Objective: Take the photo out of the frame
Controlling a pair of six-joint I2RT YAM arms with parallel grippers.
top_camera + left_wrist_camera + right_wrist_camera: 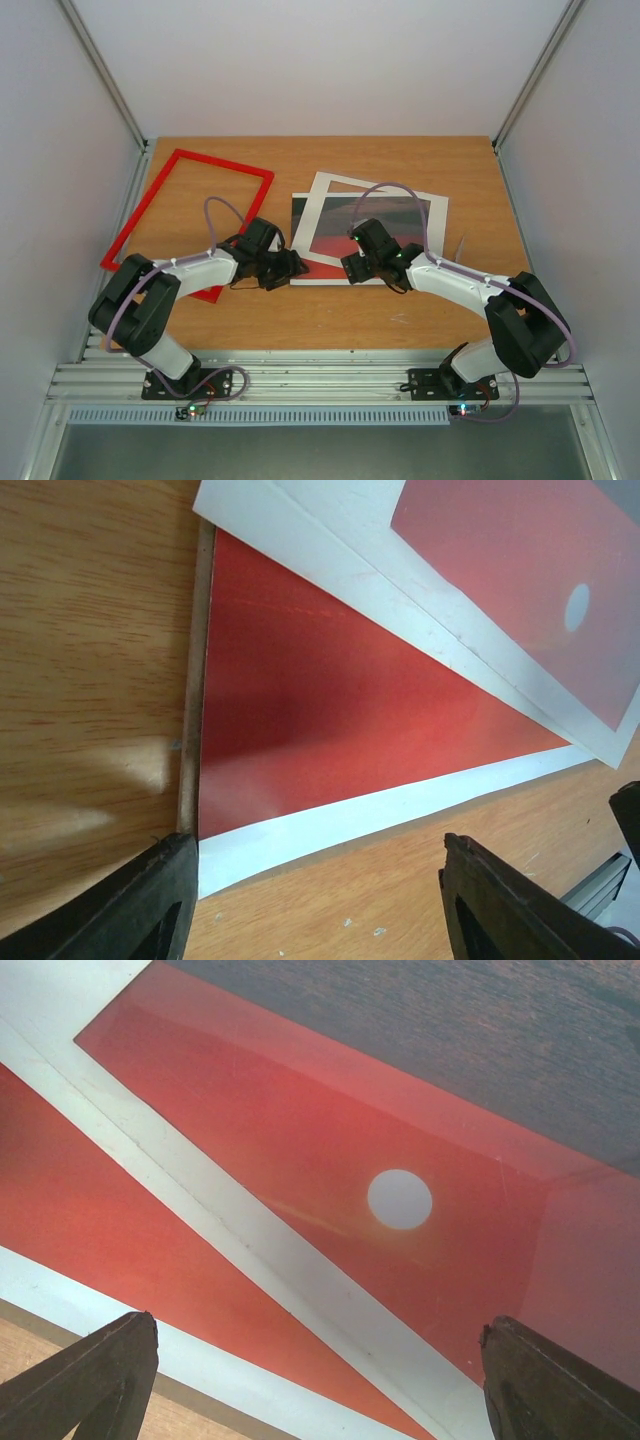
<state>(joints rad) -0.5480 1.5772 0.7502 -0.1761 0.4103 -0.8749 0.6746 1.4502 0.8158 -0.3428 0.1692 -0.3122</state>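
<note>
The photo point(318, 232), a red sunset print with a white edge, lies flat on a brown backing board point(195, 680), half covered by a skewed white mat point(375, 190). Its white sun point(400, 1200) shows through the mat's window. The red frame point(140, 207) lies apart on the table at the left. My left gripper point(285, 265) is open, low at the photo's near left corner point(215, 875), with nothing between its fingers. My right gripper point(352, 268) is open too, hovering over the photo's near edge point(100, 1230) and the mat band point(200, 1200).
The wooden table point(420, 300) is boxed in by white walls on three sides. Aluminium rails point(320, 380) with both arm bases run along its near edge. The left arm's elbow overlaps the frame's near corner in the top view.
</note>
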